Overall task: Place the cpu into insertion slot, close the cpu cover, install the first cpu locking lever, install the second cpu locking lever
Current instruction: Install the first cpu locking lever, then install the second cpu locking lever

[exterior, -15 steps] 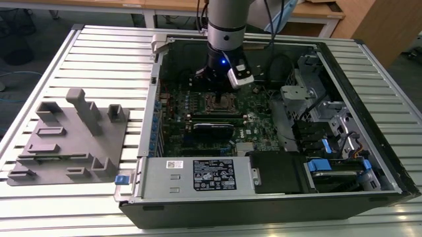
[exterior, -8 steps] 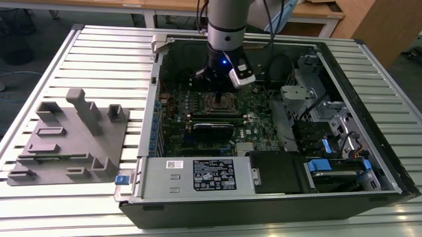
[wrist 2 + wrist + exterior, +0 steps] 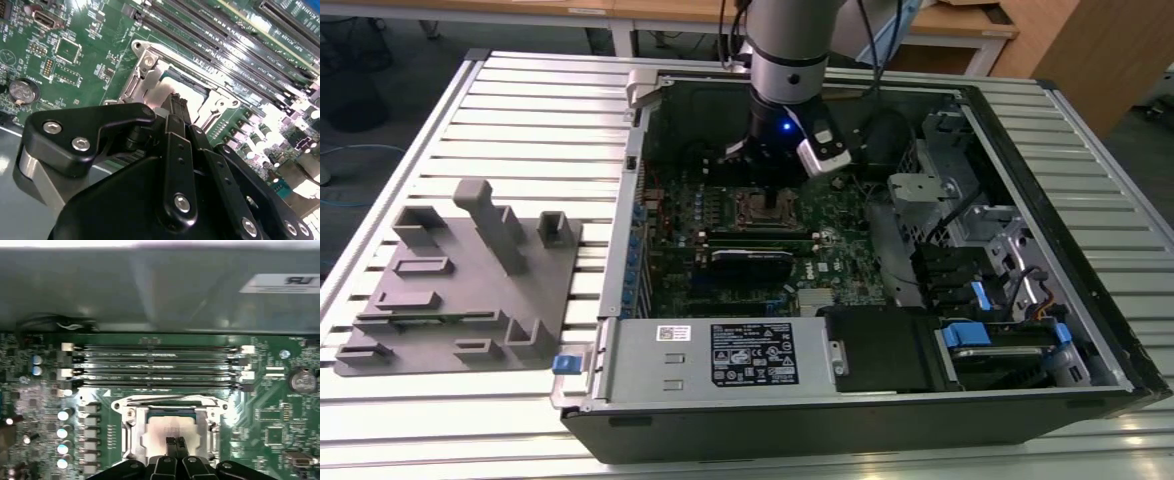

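The claw [image 3: 175, 442] sits low in the centre of the first wrist view, its two black fingertips [image 3: 171, 442] pressed together with no gap, clenched on nothing that can be made out, and resting on or just above the cpu [image 3: 172, 432]. In the second wrist view the same tips reach down into the middle of the frame, onto the insertion slot [image 3: 175, 82].

The cpu appears already seated: its dull silver top lies flat and square inside the insertion slot, framed by the cpu cover [image 3: 131, 427], which looks lowered around it, its window leaving the chip's top exposed. Judging by this, the closed tips are probably held that way to act as a narrow pusher, not a grasper. Whether either locking lever is latched cannot be told.

In the exterior view the arm [image 3: 787, 60] comes down from the upper centre into the open computer case [image 3: 1067, 150], which lies on the slatted counter [image 3: 520, 110]. The claw hangs right over the socket at mid-frame. A grey fixture block [image 3: 460, 290] rests well apart at the exterior view's left.
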